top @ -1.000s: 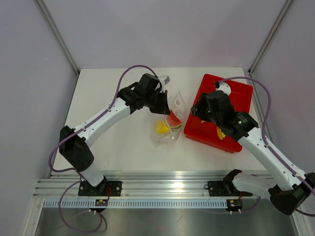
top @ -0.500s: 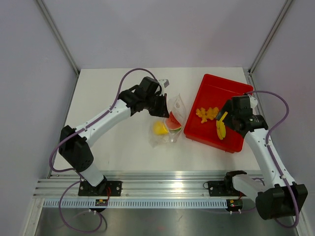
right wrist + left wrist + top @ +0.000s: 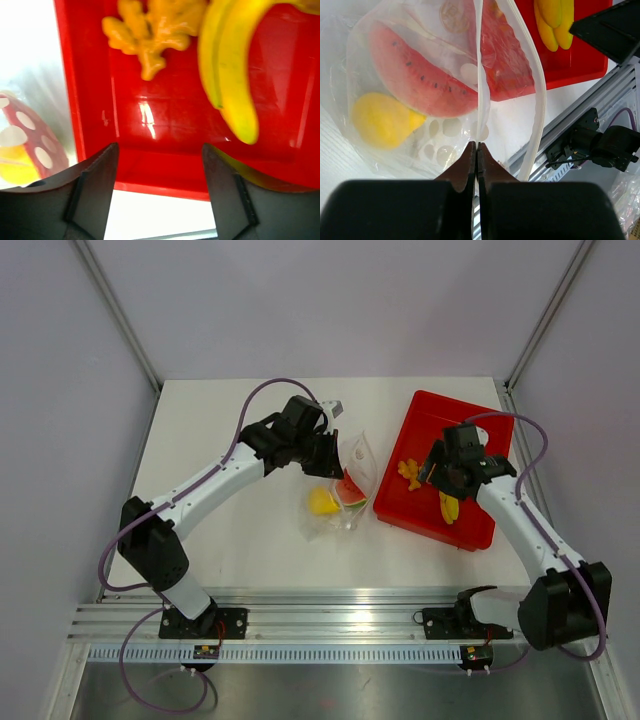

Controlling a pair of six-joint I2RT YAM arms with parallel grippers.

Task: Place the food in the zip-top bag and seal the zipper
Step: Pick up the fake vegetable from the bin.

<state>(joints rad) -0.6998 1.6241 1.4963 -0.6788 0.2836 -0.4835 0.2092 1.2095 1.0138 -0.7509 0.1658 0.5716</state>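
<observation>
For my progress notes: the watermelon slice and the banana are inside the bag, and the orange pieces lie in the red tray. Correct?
No, the banana is not inside the bag; it lies in the red tray beside the orange pieces. The right wrist view shows it.

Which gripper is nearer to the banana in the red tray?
Right. The right gripper hangs open over the red tray, close beside the banana; the left gripper is off the tray, shut on the mouth edge of the zip-top bag.
</observation>
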